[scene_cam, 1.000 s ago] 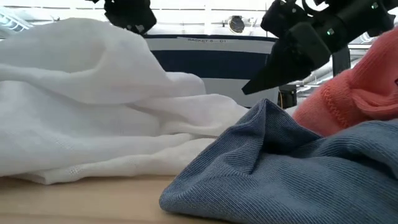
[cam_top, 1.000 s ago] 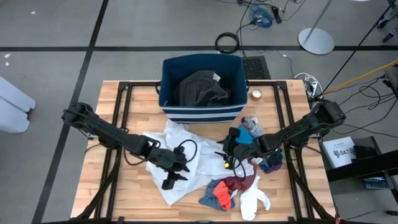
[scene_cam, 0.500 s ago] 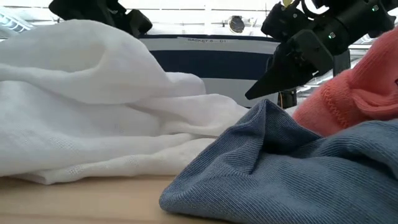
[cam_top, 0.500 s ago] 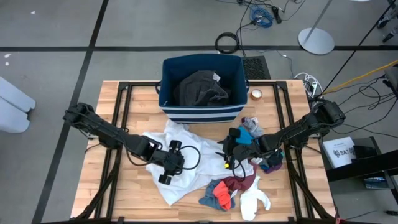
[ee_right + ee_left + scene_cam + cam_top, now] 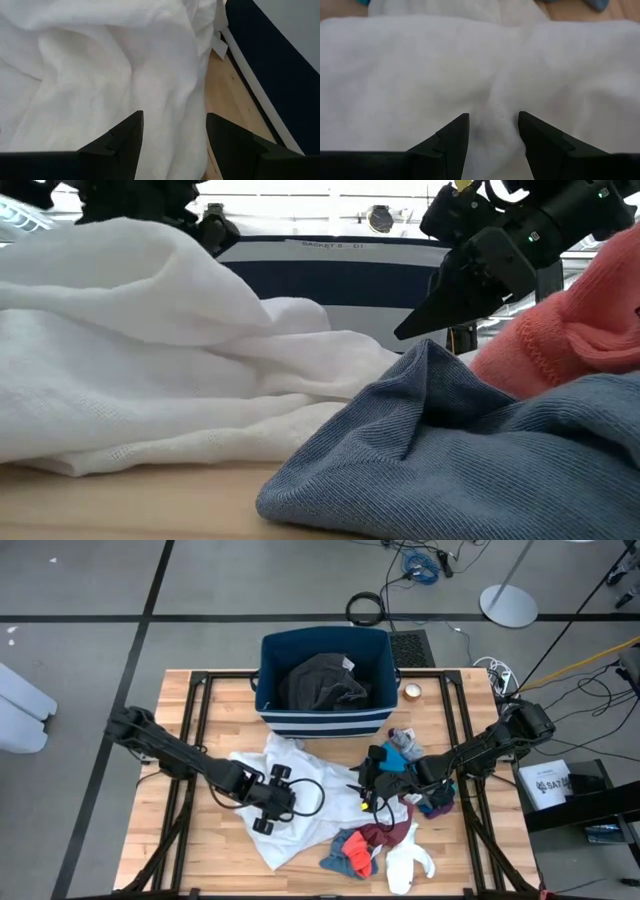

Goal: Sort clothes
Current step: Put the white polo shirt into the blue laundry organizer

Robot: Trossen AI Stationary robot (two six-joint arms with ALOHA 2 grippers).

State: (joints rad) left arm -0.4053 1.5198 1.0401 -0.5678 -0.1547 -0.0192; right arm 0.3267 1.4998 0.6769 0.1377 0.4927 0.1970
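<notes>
White garment [image 5: 485, 65] lies under the left tool [image 5: 492, 127] (tips parted).

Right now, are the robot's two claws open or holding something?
Left gripper: open, over the white garment, holding nothing.
Right gripper: open, holding nothing.

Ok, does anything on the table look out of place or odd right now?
Nothing stands out. The dark grey garment lies in the navy bin; the white garment and smaller pieces are loose on the table. Left gripper and right gripper are open over the white garment.

Overhead, table-level, two wrist views share white garment [image 5: 290, 790].
</notes>
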